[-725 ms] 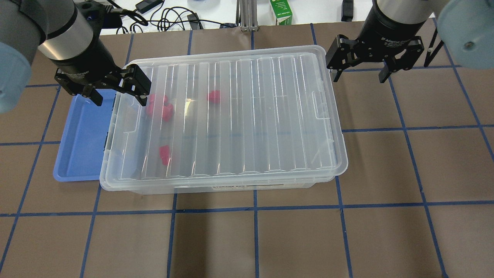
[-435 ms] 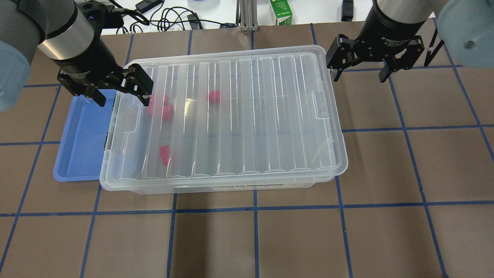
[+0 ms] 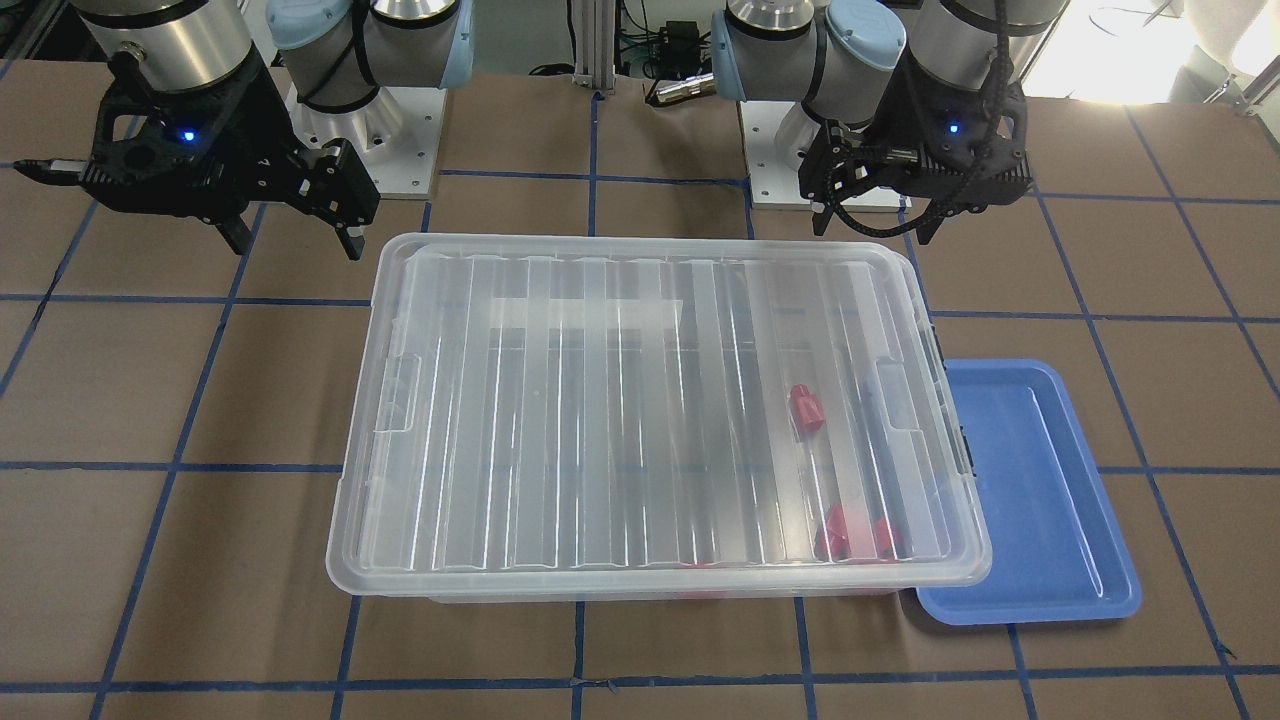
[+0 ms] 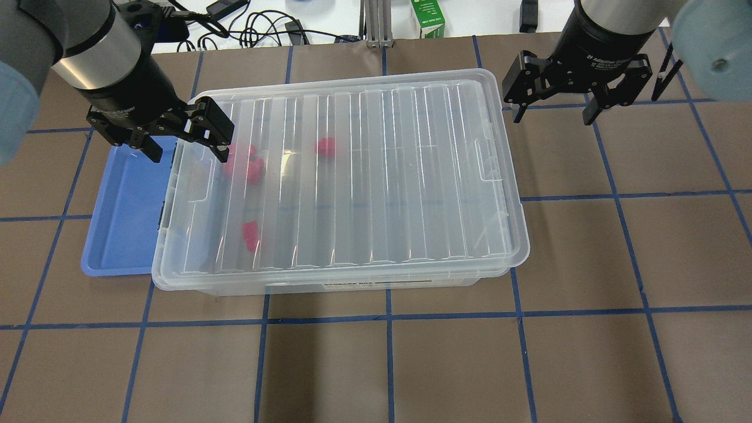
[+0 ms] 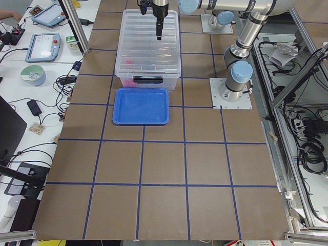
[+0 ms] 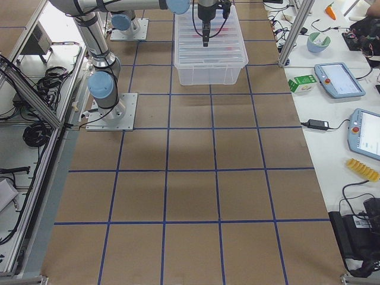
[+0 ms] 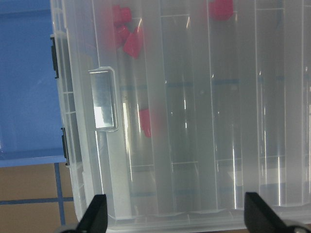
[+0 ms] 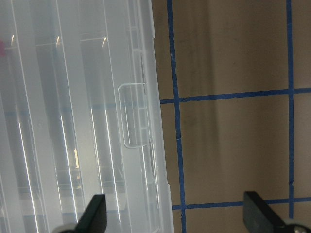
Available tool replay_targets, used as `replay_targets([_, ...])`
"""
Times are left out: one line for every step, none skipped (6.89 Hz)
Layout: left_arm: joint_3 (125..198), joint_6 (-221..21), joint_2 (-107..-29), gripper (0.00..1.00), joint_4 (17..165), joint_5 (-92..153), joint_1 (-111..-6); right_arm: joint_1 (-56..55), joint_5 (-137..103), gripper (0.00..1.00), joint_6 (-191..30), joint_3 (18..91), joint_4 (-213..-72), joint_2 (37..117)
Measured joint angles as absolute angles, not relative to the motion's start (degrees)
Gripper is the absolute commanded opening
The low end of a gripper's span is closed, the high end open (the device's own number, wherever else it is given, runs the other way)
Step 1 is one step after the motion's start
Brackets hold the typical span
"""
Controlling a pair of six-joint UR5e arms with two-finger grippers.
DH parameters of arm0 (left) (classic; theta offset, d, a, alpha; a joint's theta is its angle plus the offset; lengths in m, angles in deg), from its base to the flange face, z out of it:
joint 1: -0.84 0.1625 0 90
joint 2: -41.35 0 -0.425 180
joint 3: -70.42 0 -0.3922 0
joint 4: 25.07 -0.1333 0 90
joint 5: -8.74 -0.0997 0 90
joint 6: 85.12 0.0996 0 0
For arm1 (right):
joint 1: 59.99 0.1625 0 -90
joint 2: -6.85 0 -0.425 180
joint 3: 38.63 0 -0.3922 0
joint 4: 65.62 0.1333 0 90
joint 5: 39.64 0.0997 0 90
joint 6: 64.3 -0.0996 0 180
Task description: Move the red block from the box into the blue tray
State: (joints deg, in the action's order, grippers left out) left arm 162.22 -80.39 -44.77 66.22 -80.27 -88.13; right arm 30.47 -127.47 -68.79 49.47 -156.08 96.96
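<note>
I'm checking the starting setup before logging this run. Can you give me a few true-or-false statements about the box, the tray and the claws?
1. The lid is on the box. True.
2. A red block lies in the blue tray. False: the tray holds nothing. The red blocks are inside the closed box.
3. The left claw and the right claw are both open and empty. True.
4. The blue tray sits at the right claw's end of the box. False: it lies at the left claw's end.
</note>
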Motion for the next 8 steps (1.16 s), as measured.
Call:
replay_targets([162.2,-80.3,-44.7,1.00,66.3,-80.3,-88.1,30.5,-127.8,1.00,-69.0,50.8,-156.3,96.7])
replay_targets([162.2,-80.3,-44.7,1.00,66.3,-80.5,-88.1,30.5,-128.8,1.00,-69.1,53.4,-158.6,95.9])
replay_targets([162.2,-80.3,-44.6,1.00,66.3,-80.9,-88.1,30.5,-130.0,1.00,-68.9,56.8,-164.0,94.0])
replay_targets([162.2,-80.3,-44.6,1.00,66.3,-81.1,-88.1,30.5,-130.5,1.00,-68.8,59.9,-169.1,91.7])
replay_targets([162.2,-80.3,-44.6,1.00,66.3,-81.2,-88.1,30.5,-130.6,1.00,-68.7,61.5,-172.0,90.3])
replay_targets([162.2,-80.3,-44.7,1.00,66.2,-81.3,-88.1,30.5,-130.4,1.00,-68.7,62.2,-173.0,89.6])
replay_targets([162.2,-80.3,-44.7,1.00,66.2,-81.3,-88.1,30.5,-130.3,1.00,-68.6,62.4,-173.5,89.3])
replay_targets([162.2,-80.3,-44.7,1.00,66.2,-81.2,-88.1,30.5,-130.4,1.00,-68.5,62.5,-173.8,89.1])
